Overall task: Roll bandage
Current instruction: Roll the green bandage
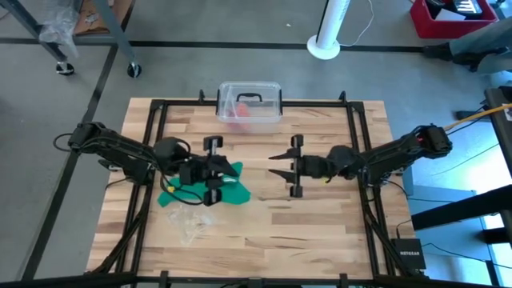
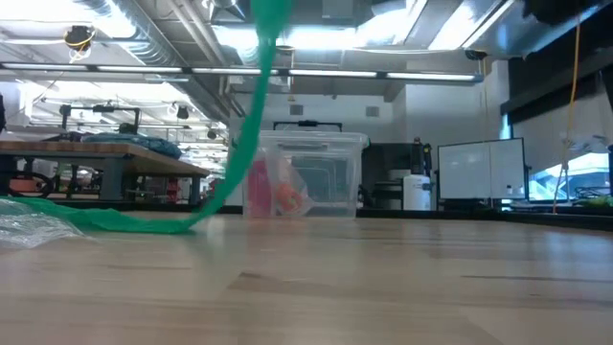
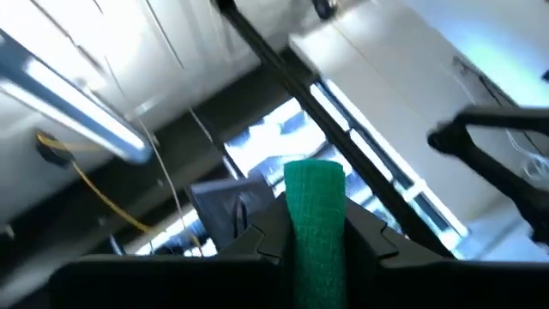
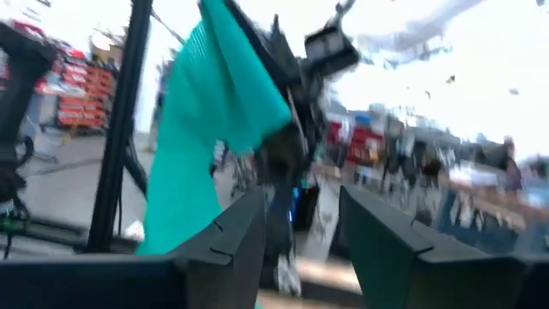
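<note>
One long, soft green cloth bandage [image 1: 210, 189] is all there is to roll, and it looks light, limp and stretchy. Part lies bunched on the wooden counter [image 1: 320, 232], part rises as a slack ribbon to the left gripper [image 1: 216, 170], whose dark fingers [image 3: 374, 238] pinch one end. It would likely sag and twist, so I would grip flat across its width, close to an end. Nearer the counter's front than the bandage lies a crumpled clear plastic wrapper [image 1: 187, 222]; beyond it stands a clear plastic box with a black handle [image 1: 250, 104]. The right gripper [image 1: 281, 166] moves beside the bandage, its fingers [image 4: 232, 240] apart and empty.
</note>
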Motion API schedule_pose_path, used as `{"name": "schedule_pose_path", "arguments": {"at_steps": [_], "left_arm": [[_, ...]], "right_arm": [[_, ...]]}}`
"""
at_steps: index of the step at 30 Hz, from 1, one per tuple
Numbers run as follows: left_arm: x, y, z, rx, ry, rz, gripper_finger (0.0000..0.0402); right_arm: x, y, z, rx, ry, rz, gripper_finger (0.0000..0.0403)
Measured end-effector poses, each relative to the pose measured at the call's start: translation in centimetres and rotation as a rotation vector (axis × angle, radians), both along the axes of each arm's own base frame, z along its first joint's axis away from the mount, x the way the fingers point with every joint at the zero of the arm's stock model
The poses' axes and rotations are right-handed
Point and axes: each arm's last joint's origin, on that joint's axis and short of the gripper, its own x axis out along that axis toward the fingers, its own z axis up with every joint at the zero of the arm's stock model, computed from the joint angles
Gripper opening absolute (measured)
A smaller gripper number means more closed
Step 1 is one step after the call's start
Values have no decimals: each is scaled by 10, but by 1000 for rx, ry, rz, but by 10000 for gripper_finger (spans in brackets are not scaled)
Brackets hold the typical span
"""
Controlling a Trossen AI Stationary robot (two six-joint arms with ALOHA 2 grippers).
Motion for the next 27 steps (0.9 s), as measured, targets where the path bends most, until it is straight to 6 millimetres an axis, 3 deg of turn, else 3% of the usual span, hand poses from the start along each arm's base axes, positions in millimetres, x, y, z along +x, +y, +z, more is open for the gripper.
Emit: {"name": "schedule_pose_path", "arguments": {"at_steps": [6,12,17,27], "left_arm": [[-3,0,6,-25,-53,-17,60],[-1,-1,3,-25,-13,-25,62],[-2,-6,2,-21,-4,-43,62],[-2,-11,1,-20,12,-58,62]], "right_arm": [[14,5,31,-86,-23,58,154],[46,12,35,-97,39,78,154],[59,11,44,-128,22,67,154],[82,18,43,-182,18,124,154]]}}
